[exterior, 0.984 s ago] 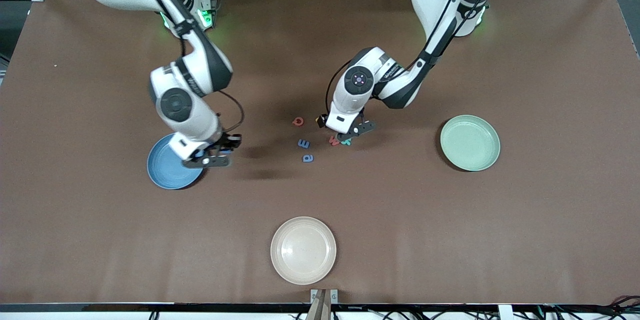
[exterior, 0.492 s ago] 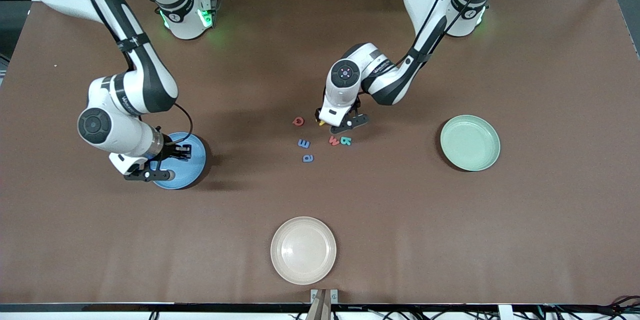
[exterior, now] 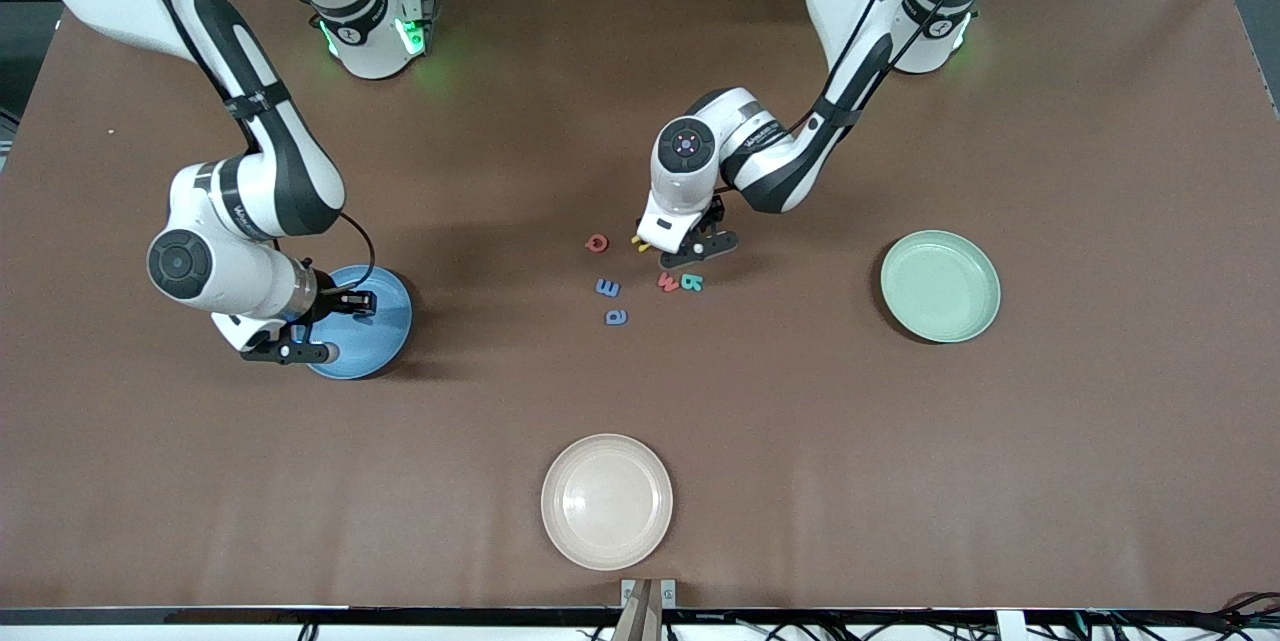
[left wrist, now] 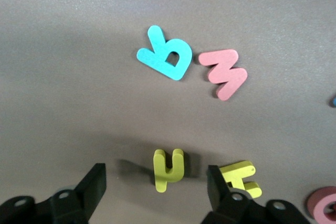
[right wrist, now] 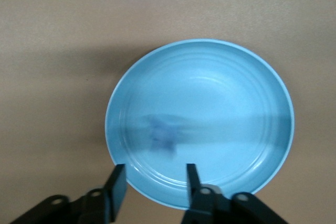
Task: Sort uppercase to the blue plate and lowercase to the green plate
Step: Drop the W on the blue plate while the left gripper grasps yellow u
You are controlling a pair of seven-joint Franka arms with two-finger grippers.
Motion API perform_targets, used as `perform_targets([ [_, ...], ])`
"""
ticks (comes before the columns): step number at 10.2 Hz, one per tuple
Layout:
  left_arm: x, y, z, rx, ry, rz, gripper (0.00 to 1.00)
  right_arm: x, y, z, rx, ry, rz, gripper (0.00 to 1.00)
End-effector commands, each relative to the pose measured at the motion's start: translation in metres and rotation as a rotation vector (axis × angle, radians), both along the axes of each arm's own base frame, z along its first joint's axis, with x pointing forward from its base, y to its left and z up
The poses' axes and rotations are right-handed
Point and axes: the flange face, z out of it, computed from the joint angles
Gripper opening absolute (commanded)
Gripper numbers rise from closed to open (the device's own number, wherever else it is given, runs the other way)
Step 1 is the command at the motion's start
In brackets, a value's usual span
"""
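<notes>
While the right pincer (exterior: 318,326) hangs over the blue plate (exterior: 375,341) toward the right arm's end of the surface (exterior: 900,481), fingers parted, a blurred blue letter (right wrist: 163,135) shows above the plate. Mid-surface, the left pincer (left wrist: 155,190) straddles a small yellow letter (left wrist: 168,169), jaws open, not gripping. The green plate (exterior: 940,286) sits toward the left arm's end.

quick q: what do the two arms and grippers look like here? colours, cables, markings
Both arms have glossy white shells with black joint bands. Black cables run along them, strapped on. Each wrist cap carries a dark round disc; the left arm's has a small pink-purple mark. Grey lettering sits on each forearm, unreadable. Green lights glow at both bases. The left gripper and right gripper are black, with flat two-finger jaws and visible screw holes.
</notes>
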Motion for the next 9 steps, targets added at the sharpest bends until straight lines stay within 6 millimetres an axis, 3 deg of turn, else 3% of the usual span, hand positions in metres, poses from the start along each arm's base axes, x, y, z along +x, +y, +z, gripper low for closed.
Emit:
perform_targets([
  [1, -0.005, -0.003, -0.002, 0.027, -0.011, -0.006, 0.75, 0.001, -0.004, 0.024, 0.009, -0.034, 0.002, 1.00],
  [5, -0.006, -0.004, -0.002, 0.025, -0.012, -0.009, 0.66, -0.003, -0.014, 0.127, -0.017, -0.148, -0.019, 1.00],
  [7, -0.005, -0.005, -0.001, 0.022, -0.014, -0.008, 0.62, -0.010, -0.011, 0.162, -0.028, -0.162, -0.015, 1.00],
  [9, -0.004, -0.006, -0.004, 0.022, -0.013, -0.011, 0.60, -0.011, -0.005, 0.181, -0.030, -0.162, -0.003, 1.00],
])
